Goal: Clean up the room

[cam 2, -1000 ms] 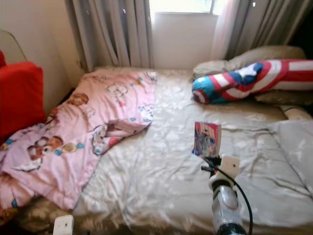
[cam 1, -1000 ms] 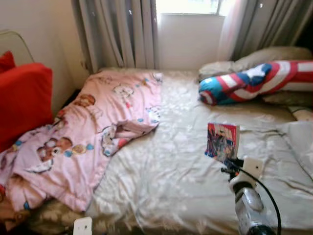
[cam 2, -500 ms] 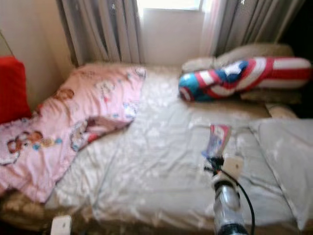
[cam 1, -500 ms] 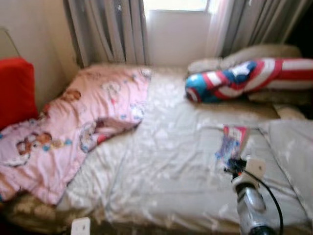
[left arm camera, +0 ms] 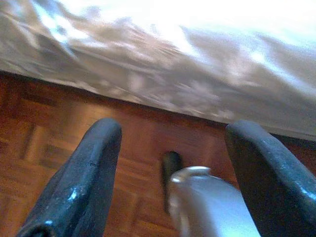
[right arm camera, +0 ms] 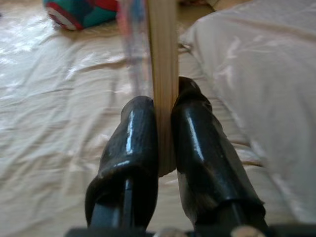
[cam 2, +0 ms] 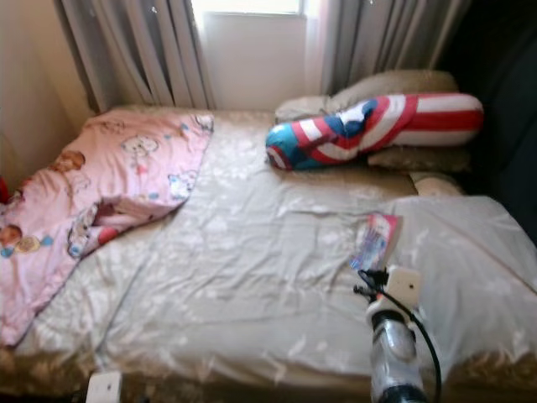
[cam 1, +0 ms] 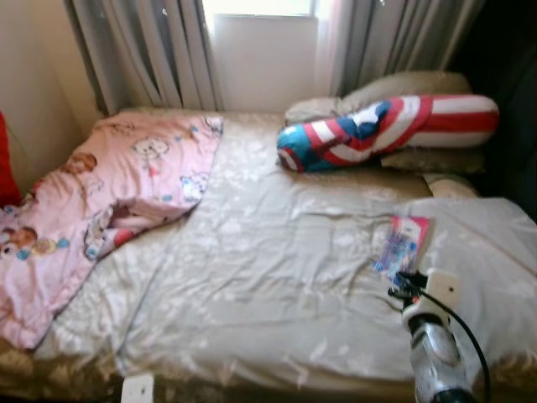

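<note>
The camera has swung right since a second ago; the red cushion is nearly gone. The right gripper (right arm camera: 165, 143), arm extended over the bed (cam 1: 252, 277), stays clamped on a colourful book (cam 1: 401, 243), now tilted. The left gripper (left arm camera: 173, 163) hangs over parquet floor (left arm camera: 29, 153), fingers apart. Cover writing is unreadable.

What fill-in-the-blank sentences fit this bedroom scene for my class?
1. The right gripper is shut on a ____.
2. The pink blanket lies on the robot's ____ side of the bed.
3. The left gripper hangs over a ____ floor.
4. The striped pillow lies near the ____.

Missing: book; left; wooden; curtains
</note>
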### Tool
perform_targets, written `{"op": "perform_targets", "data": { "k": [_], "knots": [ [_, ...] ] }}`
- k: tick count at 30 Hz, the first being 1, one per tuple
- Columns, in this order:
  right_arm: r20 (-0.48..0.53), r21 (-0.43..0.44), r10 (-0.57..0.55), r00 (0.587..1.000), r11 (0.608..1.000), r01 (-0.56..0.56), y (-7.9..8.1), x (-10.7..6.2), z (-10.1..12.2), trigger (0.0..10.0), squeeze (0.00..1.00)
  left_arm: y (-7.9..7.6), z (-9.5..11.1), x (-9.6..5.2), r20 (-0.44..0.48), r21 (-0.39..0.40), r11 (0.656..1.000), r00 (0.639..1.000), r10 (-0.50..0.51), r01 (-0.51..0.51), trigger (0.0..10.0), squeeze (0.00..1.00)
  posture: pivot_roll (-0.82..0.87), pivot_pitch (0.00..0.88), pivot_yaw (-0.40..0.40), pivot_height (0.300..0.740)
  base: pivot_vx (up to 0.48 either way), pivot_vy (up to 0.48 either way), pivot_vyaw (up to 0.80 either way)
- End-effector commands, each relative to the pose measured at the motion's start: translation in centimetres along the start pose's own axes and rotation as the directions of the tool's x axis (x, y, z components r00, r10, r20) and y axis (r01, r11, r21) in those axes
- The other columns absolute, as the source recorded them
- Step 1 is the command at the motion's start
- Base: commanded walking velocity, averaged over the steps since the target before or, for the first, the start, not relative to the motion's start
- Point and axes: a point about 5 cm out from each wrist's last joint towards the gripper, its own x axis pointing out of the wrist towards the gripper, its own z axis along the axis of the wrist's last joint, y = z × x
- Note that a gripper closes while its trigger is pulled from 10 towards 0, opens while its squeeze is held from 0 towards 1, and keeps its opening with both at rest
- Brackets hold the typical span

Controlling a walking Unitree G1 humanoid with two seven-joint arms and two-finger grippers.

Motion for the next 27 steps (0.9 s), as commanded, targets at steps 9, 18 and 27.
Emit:
{"op": "perform_targets", "data": {
  "k": [9, 18, 27],
  "knots": [
    [0.072, 0.017, 0.018, 0.997, 1.000, -0.019, 0.94, 0.72, 1.60, 10.0, 0.00, 0.99, -0.38, -0.19, -0.016, -0.023, 1.000, 1.000, 0.011, -0.011, 10.0, 0.00, -0.06, 0.000, -0.024, 0.740, 0.000, 0.000, 0.00],
    [0.050, 0.006, -0.001, 0.999, 1.000, 0.001, 0.82, 0.80, 1.46, 10.0, 0.00, 1.12, -0.49, -0.22, -0.023, -0.018, 1.000, 0.999, 0.022, -0.023, 10.0, 0.00, -0.06, 0.000, -0.026, 0.740, 0.000, 0.000, -0.31],
    [0.046, -0.048, 0.020, 0.999, 0.999, -0.018, 1.23, 0.77, 1.34, 10.0, 0.00, 1.00, -0.61, -0.22, -0.032, -0.021, 0.999, 0.999, 0.023, -0.024, 10.0, 0.00, -0.06, 0.000, -0.029, 0.740, 0.082, 0.000, -0.08]
  ]
}}
